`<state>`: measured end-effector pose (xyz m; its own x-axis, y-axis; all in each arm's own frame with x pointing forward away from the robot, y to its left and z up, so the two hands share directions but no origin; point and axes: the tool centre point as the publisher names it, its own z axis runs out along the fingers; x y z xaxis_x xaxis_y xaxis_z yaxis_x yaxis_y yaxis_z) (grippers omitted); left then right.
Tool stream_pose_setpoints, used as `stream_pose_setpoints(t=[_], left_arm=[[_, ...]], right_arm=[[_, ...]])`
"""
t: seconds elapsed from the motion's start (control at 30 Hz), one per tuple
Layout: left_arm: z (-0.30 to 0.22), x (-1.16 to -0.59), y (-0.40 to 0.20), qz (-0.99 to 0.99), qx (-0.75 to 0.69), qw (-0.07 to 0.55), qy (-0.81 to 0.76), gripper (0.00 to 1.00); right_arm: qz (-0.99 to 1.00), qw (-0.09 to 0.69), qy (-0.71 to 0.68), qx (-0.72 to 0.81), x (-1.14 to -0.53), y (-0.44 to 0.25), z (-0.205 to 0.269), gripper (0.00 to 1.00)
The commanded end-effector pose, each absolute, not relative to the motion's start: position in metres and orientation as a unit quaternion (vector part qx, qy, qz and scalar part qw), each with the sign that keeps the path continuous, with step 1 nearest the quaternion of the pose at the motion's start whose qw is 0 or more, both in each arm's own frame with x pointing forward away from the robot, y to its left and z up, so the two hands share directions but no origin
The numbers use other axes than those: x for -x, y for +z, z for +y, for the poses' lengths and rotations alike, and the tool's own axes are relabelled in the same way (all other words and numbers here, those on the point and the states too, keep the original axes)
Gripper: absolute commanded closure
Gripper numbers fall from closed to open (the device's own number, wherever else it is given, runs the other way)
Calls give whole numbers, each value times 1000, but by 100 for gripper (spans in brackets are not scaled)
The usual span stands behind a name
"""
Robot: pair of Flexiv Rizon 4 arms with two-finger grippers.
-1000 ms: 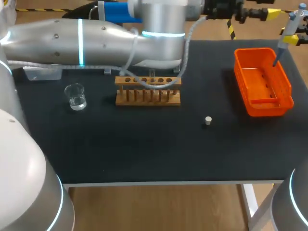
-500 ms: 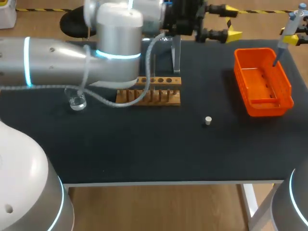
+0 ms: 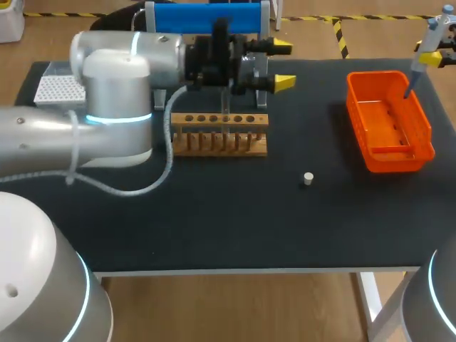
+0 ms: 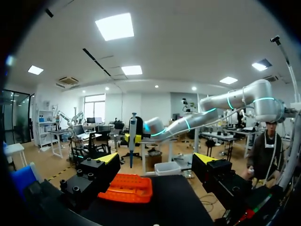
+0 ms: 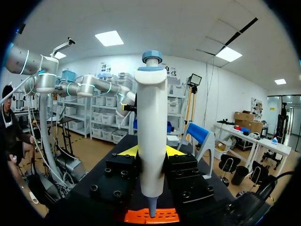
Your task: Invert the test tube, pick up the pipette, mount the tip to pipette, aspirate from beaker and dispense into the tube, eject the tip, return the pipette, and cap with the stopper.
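Note:
A clear test tube (image 3: pixel 225 111) stands in the wooden rack (image 3: pixel 219 135) at the table's middle rear. My left gripper (image 3: pixel 279 64) hovers open and empty just behind the rack's right end; in the left wrist view the left gripper (image 4: pixel 157 160) faces the orange bin (image 4: pixel 127 188). At the far right rear, the white pipette (image 3: pixel 425 46) with its blue top hangs over the orange bin (image 3: pixel 388 121). My right gripper (image 5: pixel 151 153) is shut on the pipette (image 5: pixel 151 136). A small pale stopper (image 3: pixel 308 179) lies on the mat. My left arm hides the beaker.
A white tip box (image 3: pixel 60 90) sits at the rear left, and a blue pipette stand (image 3: pixel 206 18) rises behind the rack. The black mat (image 3: pixel 235 221) lies bare in front of the rack and around the stopper.
My left arm has swung leftward, carrying its gripper from the far right rear to just behind the rack, and its fingers widened. The arm now covers the beaker and uncovers the tip box.

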<state>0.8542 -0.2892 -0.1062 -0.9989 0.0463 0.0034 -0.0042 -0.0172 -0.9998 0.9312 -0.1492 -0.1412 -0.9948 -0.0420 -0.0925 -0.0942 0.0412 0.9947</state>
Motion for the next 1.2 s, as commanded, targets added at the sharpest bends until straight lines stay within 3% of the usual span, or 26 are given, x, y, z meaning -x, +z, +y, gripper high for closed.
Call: stream_pose_setpoints(t=[0.03, 0.33, 1.2], left_arm=[[-245, -845, -113, -698, 7, 15, 716, 0], [-223, -839, -118, -716, -20, 8, 698, 0], [-224, -837, -118, -717, -27, -2, 697, 0]], right_arm=[[722, 18, 690, 47, -931, -140, -150, 100], [722, 18, 690, 47, -931, -140, -150, 100], [722, 18, 690, 47, -931, -140, -150, 100]])
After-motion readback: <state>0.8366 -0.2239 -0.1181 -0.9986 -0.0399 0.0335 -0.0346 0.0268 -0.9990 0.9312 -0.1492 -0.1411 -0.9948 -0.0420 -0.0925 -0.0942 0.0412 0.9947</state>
